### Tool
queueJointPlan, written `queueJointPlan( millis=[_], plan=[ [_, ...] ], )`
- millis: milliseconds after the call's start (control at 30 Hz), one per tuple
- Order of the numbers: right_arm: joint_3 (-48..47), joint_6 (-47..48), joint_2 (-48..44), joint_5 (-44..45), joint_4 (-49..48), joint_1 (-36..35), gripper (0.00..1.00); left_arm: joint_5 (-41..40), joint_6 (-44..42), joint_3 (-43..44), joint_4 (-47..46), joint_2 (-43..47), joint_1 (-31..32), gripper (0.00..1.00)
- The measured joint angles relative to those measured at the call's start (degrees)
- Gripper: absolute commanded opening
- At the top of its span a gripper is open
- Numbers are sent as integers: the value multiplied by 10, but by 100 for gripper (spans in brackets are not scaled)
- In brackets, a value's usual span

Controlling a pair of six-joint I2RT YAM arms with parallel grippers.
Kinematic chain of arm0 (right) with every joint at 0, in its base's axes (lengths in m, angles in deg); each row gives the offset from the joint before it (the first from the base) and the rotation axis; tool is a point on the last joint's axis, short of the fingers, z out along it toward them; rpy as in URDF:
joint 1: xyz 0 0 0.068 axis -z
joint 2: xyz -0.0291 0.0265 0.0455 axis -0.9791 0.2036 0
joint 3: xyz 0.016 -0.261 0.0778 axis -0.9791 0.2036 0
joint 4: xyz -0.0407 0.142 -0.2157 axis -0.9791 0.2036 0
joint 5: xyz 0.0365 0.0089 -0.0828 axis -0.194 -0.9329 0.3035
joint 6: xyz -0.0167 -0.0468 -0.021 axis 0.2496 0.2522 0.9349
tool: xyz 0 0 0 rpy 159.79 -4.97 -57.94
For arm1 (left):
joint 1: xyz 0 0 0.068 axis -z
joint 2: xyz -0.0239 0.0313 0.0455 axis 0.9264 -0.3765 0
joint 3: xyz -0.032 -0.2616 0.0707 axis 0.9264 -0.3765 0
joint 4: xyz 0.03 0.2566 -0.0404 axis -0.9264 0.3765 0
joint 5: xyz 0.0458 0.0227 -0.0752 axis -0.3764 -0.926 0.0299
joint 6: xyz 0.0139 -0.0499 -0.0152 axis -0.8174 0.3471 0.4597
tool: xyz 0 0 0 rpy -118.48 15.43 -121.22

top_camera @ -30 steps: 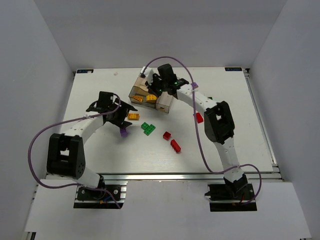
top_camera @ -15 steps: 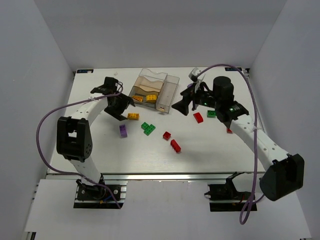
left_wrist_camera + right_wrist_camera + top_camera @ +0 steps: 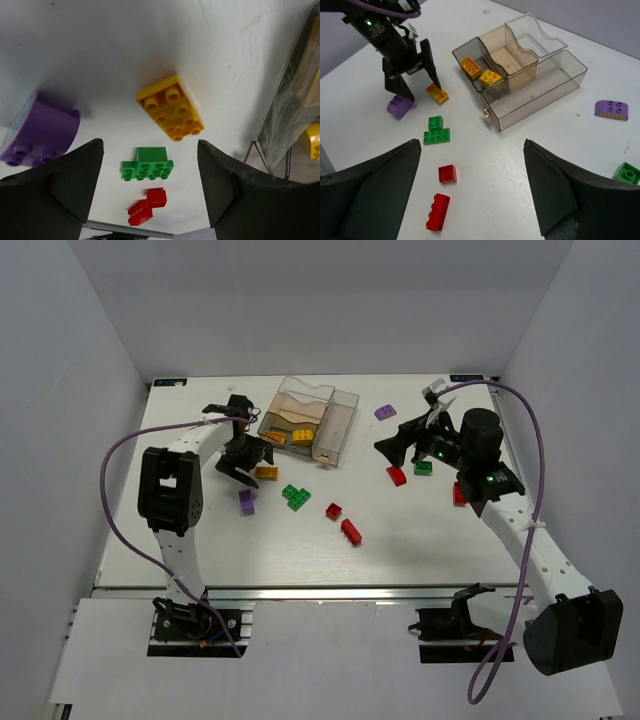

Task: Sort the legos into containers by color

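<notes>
Left gripper hangs over an orange-yellow brick, jaws spread wide, nothing held. That brick lies on the table, just near-left of the clear box. Two more orange-yellow bricks sit in the box's near-left section. Right gripper is right of the box, splayed open and empty. A purple brick, green bricks and red bricks lie loose nearer.

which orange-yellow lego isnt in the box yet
The orange-yellow brick lying on the table beside the box, right in front of the left gripper. The other two sit inside one box compartment.
</notes>
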Motion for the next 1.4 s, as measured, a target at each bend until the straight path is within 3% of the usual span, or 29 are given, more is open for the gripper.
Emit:
queueJointPlan(
  millis=[433,633,767,900,1067,1300,1400],
  plan=[
    [11,-9,-16,-37,-10,30,87,-23,31,79,30,-82,11,87],
    [11,-9,-16,-45,-10,36,87,-23,37,97,33,-106,11,78],
    [11,-11,-16,-49,-10,44,87,-24,39,96,32,-107,11,64],
    [16,-15,-16,-50,-13,50,86,-22,40,87,26,-106,11,44],
    [18,-21,-16,-54,-16,60,85,-12,29,79,14,-98,11,3],
    [18,-22,-15,-64,-17,70,84,14,-9,86,3,-70,16,0],
    [18,-22,-14,-65,-18,71,84,28,-16,130,5,-57,20,0]
  ],
)
